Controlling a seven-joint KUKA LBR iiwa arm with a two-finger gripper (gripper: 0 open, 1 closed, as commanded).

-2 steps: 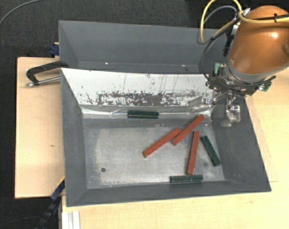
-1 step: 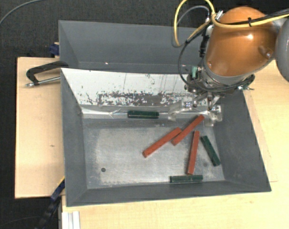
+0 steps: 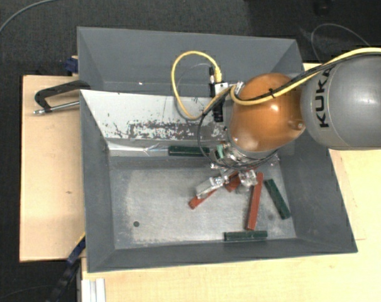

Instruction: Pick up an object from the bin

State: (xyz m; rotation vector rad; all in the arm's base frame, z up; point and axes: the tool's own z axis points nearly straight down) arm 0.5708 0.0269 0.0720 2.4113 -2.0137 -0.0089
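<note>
Gripper low over the bin floor; open or closed, cannot tell; short red stick just beside it, lower left in view, long axis slanting up toward it; longer red stick lower right; green stick beyond.

Bin: grey sheet metal, matt. Bin floor: dull, finely scuffed. Far wall: brighter sheen, reflective, flecked with dark speckles. Wrist cover: orange, glossy, smooth, bright highlights. Arm link: grey, smooth, satin finish. Cable: yellow, smooth plastic-looking sheath. End effector: bare metal parts, shiny. Red stick, right of centre: matt, smooth. Dark green stick, at near wall: matt, smooth.
</note>
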